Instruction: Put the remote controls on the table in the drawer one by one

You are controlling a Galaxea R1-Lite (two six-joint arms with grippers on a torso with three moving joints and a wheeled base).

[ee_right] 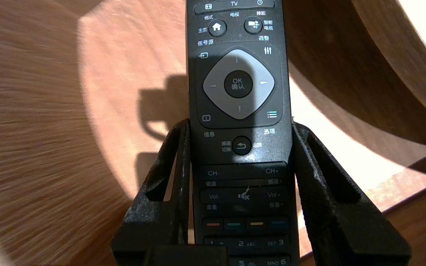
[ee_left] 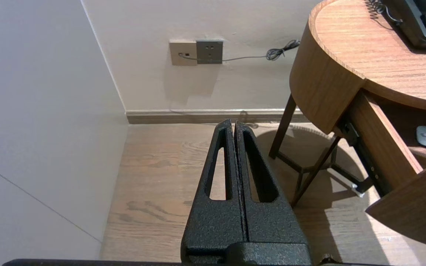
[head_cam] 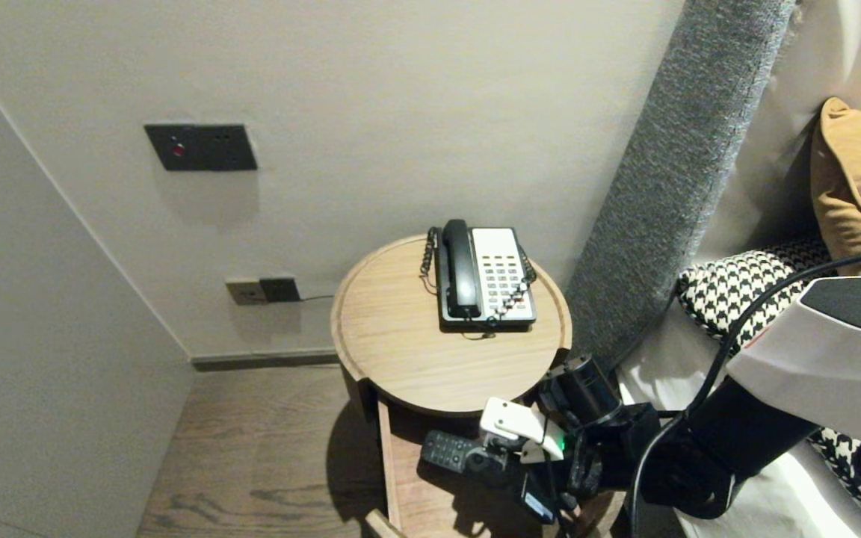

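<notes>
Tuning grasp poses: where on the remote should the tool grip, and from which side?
Grip the remote across its narrow width, mid-body just below the round OK pad, coming in from the number-key end. Its long edges are straight and parallel, so a pinch seats squarely, as the right tool shows now.

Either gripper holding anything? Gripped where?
Right gripper clamps the remote by its long edges, about mid-length, beside the channel buttons. Left gripper is shut on nothing.
</notes>
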